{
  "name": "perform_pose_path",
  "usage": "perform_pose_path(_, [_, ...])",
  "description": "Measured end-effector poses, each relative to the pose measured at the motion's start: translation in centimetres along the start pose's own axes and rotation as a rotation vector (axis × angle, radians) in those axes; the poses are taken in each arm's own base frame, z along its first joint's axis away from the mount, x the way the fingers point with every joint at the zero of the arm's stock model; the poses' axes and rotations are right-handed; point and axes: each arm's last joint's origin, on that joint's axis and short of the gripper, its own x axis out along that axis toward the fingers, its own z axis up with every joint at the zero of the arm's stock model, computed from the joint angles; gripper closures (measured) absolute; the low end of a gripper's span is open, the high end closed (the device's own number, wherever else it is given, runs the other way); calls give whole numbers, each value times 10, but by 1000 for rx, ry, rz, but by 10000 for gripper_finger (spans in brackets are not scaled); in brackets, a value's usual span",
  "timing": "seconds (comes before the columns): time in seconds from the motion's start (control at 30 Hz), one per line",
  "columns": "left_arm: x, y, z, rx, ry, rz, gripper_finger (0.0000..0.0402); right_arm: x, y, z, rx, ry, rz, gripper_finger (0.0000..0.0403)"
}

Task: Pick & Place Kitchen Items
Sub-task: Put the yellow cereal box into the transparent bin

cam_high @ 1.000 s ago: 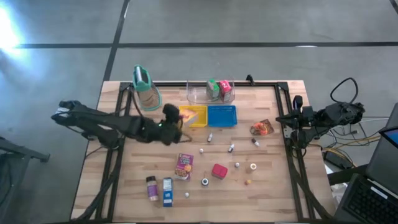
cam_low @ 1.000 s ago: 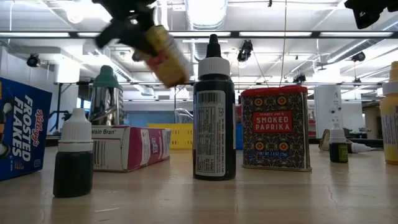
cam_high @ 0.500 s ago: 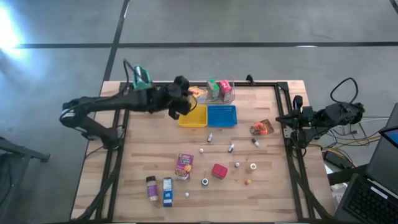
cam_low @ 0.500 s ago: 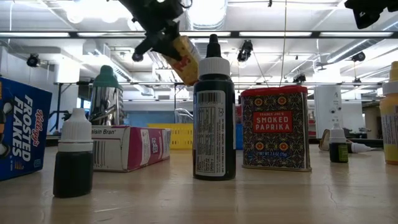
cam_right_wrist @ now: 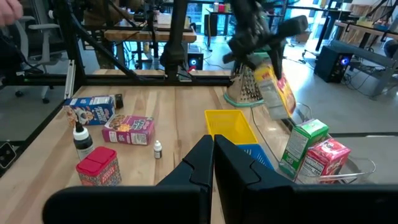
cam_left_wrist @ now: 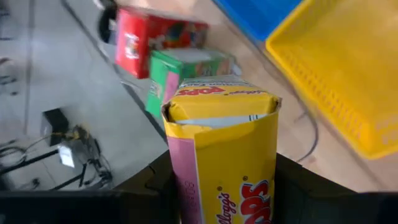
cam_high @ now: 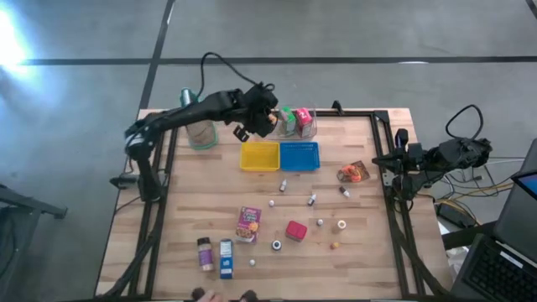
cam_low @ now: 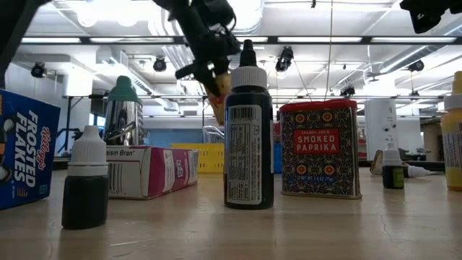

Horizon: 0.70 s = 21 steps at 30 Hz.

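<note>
Wooden table (cam_high: 193,201), pincer (cam_high: 262,120) hiding carton (cam_left_wrist: 224,149)

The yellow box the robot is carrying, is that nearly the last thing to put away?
No. Done: a green carton and a red carton stand in the clear bin. In hand: the left tool holds the yellow box in the air near that bin. Left: the pink box, red tin, blue box, orange pouch and small bottles lie on the table.

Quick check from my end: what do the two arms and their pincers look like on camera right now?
Both arms are dark with jointed segments. A black cable arcs above the left arm, whose left pincer has broad black fingers. The right arm is a compact dark cluster with a looped black cable; the right pincer shows two smooth black wedge-shaped fingers.
</note>
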Motion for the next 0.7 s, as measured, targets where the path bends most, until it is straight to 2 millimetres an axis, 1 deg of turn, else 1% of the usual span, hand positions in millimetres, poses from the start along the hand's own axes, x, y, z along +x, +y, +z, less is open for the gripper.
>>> perform_pose_path(0.07, [8,4,-8,32,13,-7,234,0,0,0,-1,0,0,394])
perform_pose_path(0.17, [15,12,-19,35,26,8,234,0,0,0,0,0,0,394])
perform_pose_path(0.27, [20,12,-27,28,8,-13,234,0,0,0,0,0,0,394])
perform_pose_path(0.43, [30,11,-35,21,-24,-41,234,0,0,0,1,0,0,394])
perform_pose_path(0.57, [51,5,-36,49,-52,-109,234,0,0,0,1,0,0,394])
perform_pose_path(0.7, [74,-1,-33,112,-53,-158,234,0,0,0,-1,0,0,394])
